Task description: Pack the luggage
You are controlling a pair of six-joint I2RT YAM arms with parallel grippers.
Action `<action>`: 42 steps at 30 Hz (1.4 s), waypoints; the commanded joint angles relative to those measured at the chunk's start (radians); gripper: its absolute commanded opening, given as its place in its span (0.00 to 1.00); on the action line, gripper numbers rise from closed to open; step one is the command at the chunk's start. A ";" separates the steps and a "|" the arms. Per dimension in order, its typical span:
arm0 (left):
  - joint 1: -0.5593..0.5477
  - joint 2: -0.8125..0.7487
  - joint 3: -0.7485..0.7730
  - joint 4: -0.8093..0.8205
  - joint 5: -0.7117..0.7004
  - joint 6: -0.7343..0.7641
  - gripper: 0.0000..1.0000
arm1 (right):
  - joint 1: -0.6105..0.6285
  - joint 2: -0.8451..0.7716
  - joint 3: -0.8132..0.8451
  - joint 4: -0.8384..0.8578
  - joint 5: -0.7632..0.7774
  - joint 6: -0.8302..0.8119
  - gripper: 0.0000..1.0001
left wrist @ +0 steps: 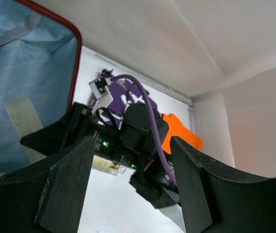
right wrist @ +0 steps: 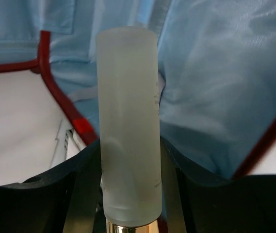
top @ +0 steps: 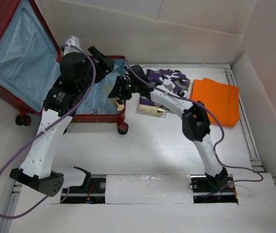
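Nearest the bases, the right gripper point(top: 121, 96) is seen closed on a frosted bottle point(right wrist: 128, 92). The bottle is gripped low on its body, just above a gold band, and is held over the right rim of the luggage point(top: 19, 53). It is judged smooth, rigid and possibly breakable, so a low release onto the lining is advised rather than a drop. Just beside it, a second bottle point(top: 152, 110) is seen lying on the table point(top: 167, 150).

The luggage is found at the left of the table, opened. Its base is laid lined side up, and its lid is leaned back toward the far left. The shell is judged stiff and ribbed, the lining soft and yielding. Since wheels point(top: 123, 128) are fitted, the case may be shifted by a sideways push. A hold is best taken on the red rim, not on the fabric.

Above the base, the left gripper point(left wrist: 132, 160) is held with its jaws apart and nothing between them. Farther off, a purple patterned cloth point(top: 169, 78) and an orange cloth point(top: 216, 99) are laid on the table, and both are expected to be limp and light.
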 commanded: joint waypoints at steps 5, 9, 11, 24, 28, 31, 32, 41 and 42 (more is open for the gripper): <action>0.003 -0.022 -0.063 -0.012 -0.067 -0.011 0.61 | 0.033 0.129 0.248 0.228 0.130 0.153 0.00; 0.003 -0.013 -0.086 -0.012 -0.067 -0.011 0.61 | 0.043 0.172 0.288 0.242 0.270 0.174 0.00; 0.003 -0.013 -0.095 -0.012 -0.067 -0.011 0.61 | 0.053 0.172 0.268 0.242 0.359 0.174 0.02; 0.003 -0.073 -0.203 -0.042 -0.188 0.017 0.59 | 0.101 0.172 0.138 0.233 0.494 0.165 0.34; 0.003 -0.114 -0.243 -0.042 -0.197 0.017 0.59 | 0.112 0.172 0.124 0.233 0.494 0.165 0.47; 0.003 -0.124 -0.252 -0.042 -0.197 0.017 0.59 | 0.112 0.152 0.095 0.233 0.494 0.165 0.52; 0.003 -0.134 -0.261 -0.042 -0.197 0.017 0.59 | 0.112 0.152 0.081 0.233 0.494 0.165 0.55; 0.003 -0.134 -0.186 -0.042 -0.251 0.075 0.59 | 0.112 0.066 0.043 0.233 0.504 0.156 0.65; -0.006 -0.134 -0.186 -0.042 -0.251 0.086 0.59 | 0.103 0.046 0.043 0.233 0.503 0.156 0.65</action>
